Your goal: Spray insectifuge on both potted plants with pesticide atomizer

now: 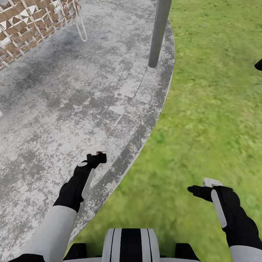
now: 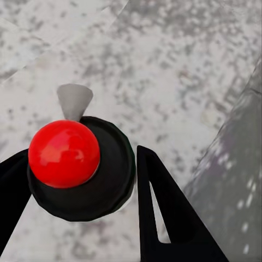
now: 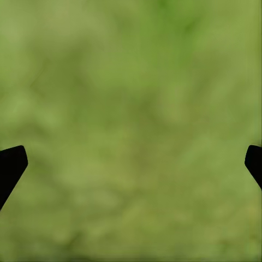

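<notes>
Looked down over the garden (image 1: 203, 109): lawn (image 1: 218, 153) on the right half of the head view, mottled grey paving (image 1: 65, 94) on the left, split by a curved stone kerb (image 1: 145, 120).

Saw the left gripper (image 1: 97, 157) hanging over the paving just inside the kerb. Saw the right gripper (image 1: 199, 189) over grass, well apart from the left one.

Left wrist view: found a glossy red ball (image 2: 64, 154) seated on a black round disc (image 2: 112, 180) between the two dark fingers (image 2: 164, 218), with a small grey cone (image 2: 73, 101) poking out past it. Could not tell what the item was. Left finger looked to be against the disc's edge and the other just beside it (contact unclear), so could not tell whether the claw was clamped or merely flanking it. Saw paving and a strip of kerb behind.

Right wrist view: claw spread wide, fingertips (image 3: 10, 166) at opposite edges of the picture, holding nothing. Saw blurred green grass (image 3: 131, 109) between them.

Farther off in the head view: noted a plain grey post (image 1: 159, 32) standing upright on the paving near the kerb. Noted a brown-and-white woven lattice piece (image 1: 32, 22) with a thin white wire leg (image 1: 82, 25) in the far left corner. Caught a small dark shape (image 1: 259, 64) at the right edge over the lawn, too cropped to identify. Saw the robot's striped trunk (image 1: 130, 244) at bottom centre.
</notes>
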Controlling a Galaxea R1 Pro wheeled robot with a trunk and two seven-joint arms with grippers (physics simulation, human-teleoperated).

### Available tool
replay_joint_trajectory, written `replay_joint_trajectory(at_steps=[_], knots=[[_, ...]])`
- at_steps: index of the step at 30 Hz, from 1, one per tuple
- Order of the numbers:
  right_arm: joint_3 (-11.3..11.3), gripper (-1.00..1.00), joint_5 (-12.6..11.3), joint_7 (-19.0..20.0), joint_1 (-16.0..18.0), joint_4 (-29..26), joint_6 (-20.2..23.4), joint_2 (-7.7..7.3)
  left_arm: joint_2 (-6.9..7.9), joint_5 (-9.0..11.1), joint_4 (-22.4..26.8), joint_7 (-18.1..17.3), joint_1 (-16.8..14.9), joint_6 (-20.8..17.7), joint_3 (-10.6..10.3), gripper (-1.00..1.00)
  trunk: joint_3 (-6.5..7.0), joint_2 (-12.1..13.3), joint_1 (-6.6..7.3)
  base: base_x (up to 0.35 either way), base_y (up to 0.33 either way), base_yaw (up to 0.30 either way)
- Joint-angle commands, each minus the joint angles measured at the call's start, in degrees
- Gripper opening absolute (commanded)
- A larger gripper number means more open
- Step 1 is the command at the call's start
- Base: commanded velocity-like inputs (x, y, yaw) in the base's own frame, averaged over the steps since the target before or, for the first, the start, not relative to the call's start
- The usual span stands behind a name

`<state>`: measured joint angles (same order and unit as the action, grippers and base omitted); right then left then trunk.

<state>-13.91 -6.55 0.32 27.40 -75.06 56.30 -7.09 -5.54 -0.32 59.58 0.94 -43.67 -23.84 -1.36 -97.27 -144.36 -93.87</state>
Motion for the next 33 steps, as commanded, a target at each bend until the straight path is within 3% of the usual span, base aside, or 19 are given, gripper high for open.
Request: replay_joint_trajectory(at_steps=[1, 29, 33], knots=[[-0.06, 1.0, -0.23, 0.03, 0.02, 0.24, 0.09, 0.02, 0.0, 0.03, 0.09, 0.09, -0.01, -0.34, -0.04, -1.0, -0.03, -0.01, 0.01, 0.0, 0.0, 0.0], [-0.07, 1.0, -0.16, 0.12, -0.01, 0.53, -0.11, 0.05, 0.0, 0.23, 0.09, -0.06, 0.25, -0.59, -0.26, -1.0, -0.03, -0.01, 0.01, 0.0, 0.0, 0.0], [-0.14, 1.0, -0.14, 0.11, -0.01, 0.5, -0.14, 0.0, 0.0, 0.23, 0.12, -0.06, 0.32, -0.71, -0.18, -1.0, 0.86, 0.04, 0.11, 0.0, 0.0, 0.0]])
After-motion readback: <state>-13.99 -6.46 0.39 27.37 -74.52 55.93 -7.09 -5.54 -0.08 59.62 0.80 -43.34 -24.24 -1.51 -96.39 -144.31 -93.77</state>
